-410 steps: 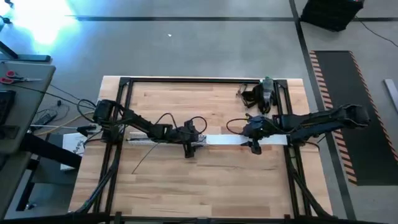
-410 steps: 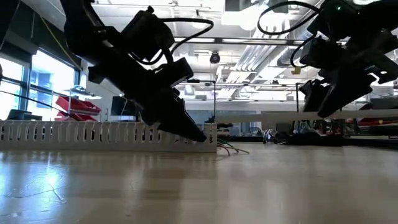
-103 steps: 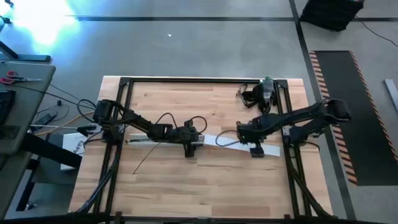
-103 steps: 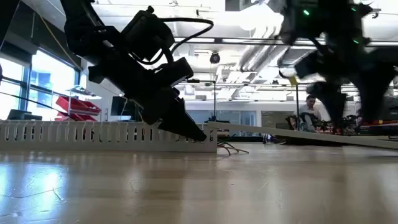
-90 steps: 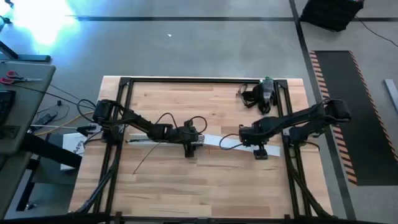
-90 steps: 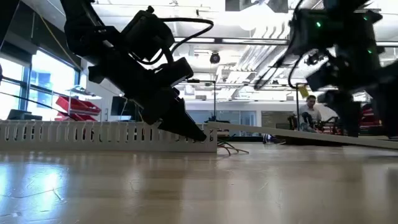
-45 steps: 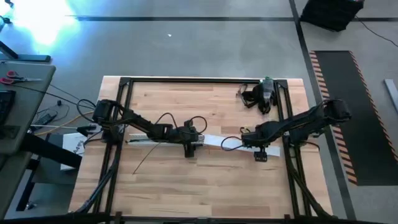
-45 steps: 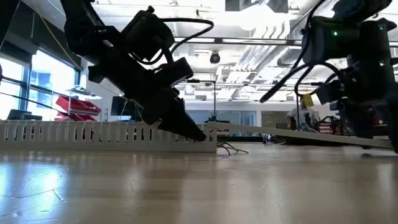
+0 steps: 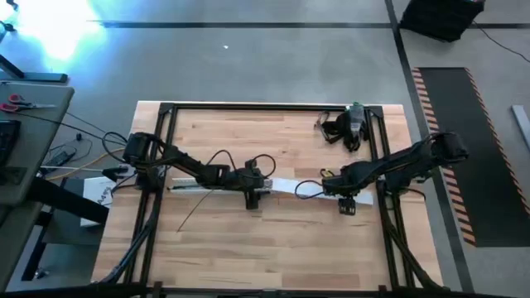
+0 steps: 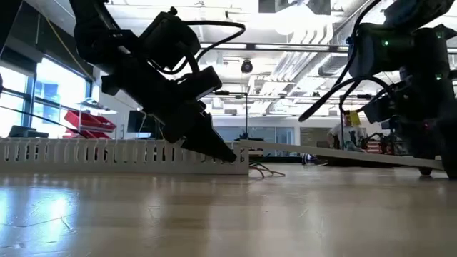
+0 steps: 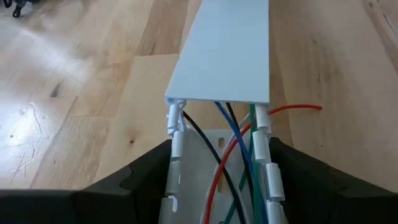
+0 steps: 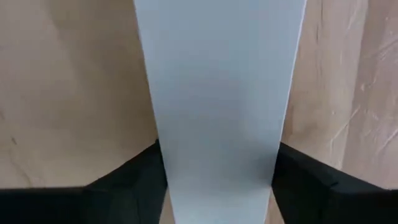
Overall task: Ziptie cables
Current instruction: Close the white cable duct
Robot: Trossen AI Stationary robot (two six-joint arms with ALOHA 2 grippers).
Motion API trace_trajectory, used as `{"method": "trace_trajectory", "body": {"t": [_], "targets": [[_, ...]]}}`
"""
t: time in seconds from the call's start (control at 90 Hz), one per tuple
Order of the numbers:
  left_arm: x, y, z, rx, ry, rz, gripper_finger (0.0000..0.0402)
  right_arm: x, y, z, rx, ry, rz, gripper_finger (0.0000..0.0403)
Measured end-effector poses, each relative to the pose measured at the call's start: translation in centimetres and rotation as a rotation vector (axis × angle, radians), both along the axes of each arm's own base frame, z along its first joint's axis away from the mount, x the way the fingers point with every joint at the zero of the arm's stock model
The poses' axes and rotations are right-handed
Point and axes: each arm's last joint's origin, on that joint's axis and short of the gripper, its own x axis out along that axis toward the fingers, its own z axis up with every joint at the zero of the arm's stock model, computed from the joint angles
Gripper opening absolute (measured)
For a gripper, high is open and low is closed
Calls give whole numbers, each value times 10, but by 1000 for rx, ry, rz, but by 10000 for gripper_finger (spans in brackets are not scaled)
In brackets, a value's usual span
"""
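At mid-frame in the high view, the channel [image 9: 199, 185] end is gripped by the left gripper [image 9: 255, 192], the cables [image 11: 233, 134] lying inside and spilling out. Just right, the cover strip [image 12: 217, 93] is clamped by the right gripper [image 9: 344, 199].

Your left claw [image 9: 253, 196] straddles the slotted channel [image 10: 107, 153], its fingers [image 11: 146, 168] tight against both walls. Ahead of it the white cover strip [image 11: 227, 50] bridges to your right claw [image 9: 346, 199]. Bare table [image 9: 273, 240] lies open beside both claws; a dark tool [image 9: 348, 124] sits well beyond.
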Motion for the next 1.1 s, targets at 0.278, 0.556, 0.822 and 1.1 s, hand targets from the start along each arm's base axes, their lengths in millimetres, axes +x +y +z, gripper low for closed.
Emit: {"method": "trace_trajectory", "body": {"t": [0.278,0.556,0.822,1.1], "targets": [[0,0,0,0,0,0,227,4,-7,10,-19,26,26,212],[0,-2,0,14,-5,-24,227,5,-11,13,15,30,35,215],[0,-7,1,45,-5,-59,226,6,-12,14,38,28,43,216],[0,-8,1,44,-9,-49,166,6,-12,14,43,29,38,216]]}}
